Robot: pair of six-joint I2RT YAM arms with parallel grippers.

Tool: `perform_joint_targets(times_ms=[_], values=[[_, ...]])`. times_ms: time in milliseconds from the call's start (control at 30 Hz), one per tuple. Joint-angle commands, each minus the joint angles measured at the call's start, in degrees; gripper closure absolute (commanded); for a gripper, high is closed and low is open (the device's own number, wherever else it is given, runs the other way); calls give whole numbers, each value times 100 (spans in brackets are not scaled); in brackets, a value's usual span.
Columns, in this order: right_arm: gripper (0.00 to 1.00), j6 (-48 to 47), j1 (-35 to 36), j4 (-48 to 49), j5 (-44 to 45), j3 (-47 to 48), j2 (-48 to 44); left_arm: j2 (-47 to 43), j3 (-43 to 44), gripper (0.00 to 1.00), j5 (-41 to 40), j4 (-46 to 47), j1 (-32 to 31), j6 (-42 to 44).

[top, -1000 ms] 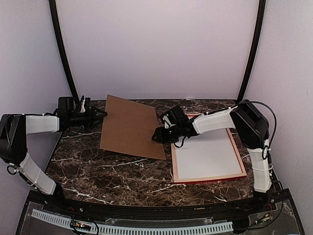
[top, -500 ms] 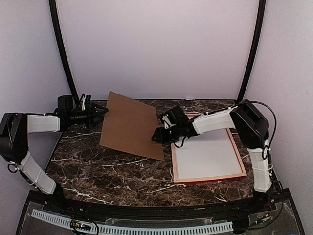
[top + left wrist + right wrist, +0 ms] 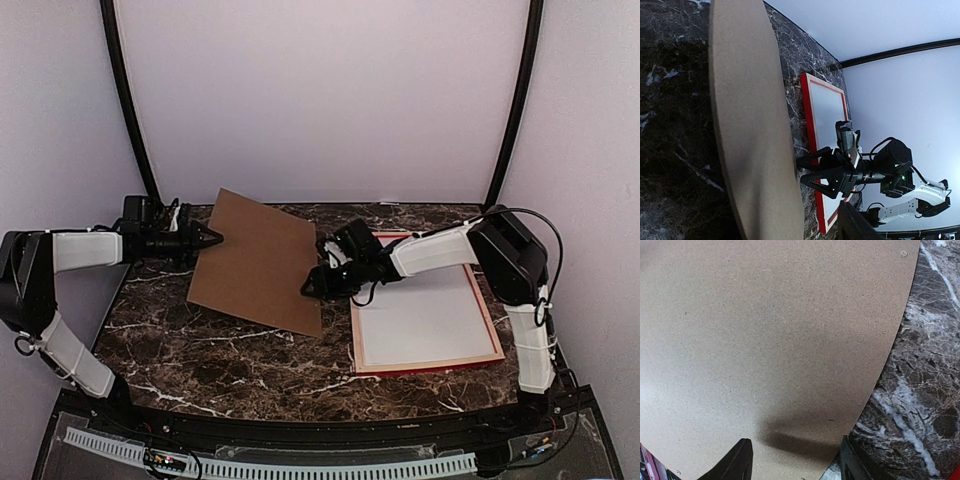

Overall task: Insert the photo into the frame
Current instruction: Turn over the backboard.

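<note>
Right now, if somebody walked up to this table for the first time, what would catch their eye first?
Most likely the big brown rectangular backing board, set askew at the centre-left of the dark marble table, with each arm's jaws at one of its side edges. Next, the red-edged wooden frame lying flat at the right, a white sheet filling it.

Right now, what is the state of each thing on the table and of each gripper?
backing board: out of the frame, between the two grippers.
frame: flat on the table, white sheet inside it.
right gripper: open, fingertips at the board's right edge.
left gripper: at the board's left edge; open or shut, I cannot tell.
</note>
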Motion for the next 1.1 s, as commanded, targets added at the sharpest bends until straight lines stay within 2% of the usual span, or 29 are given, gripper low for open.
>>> perform_joint_targets(times_ms=[0,133,400,867,1067], values=[[40,-2,109,-120,-185,-112,230,-310,261,53,-161,-470,-58,419],[40,-3,109,-138,-215,-81,189,-253,263,75,-132,-473,-59,426],[38,-42,110,-194,-437,-5,7,-539,529,98,-547,-1273,-58,871],[35,-233,110,-615,-501,-17,-716,-1387,1700,100,-1365,-4249,-56,2120],[35,-300,101,-622,-454,-160,-792,-1683,2047,100,-1540,-5204,-62,2457]])
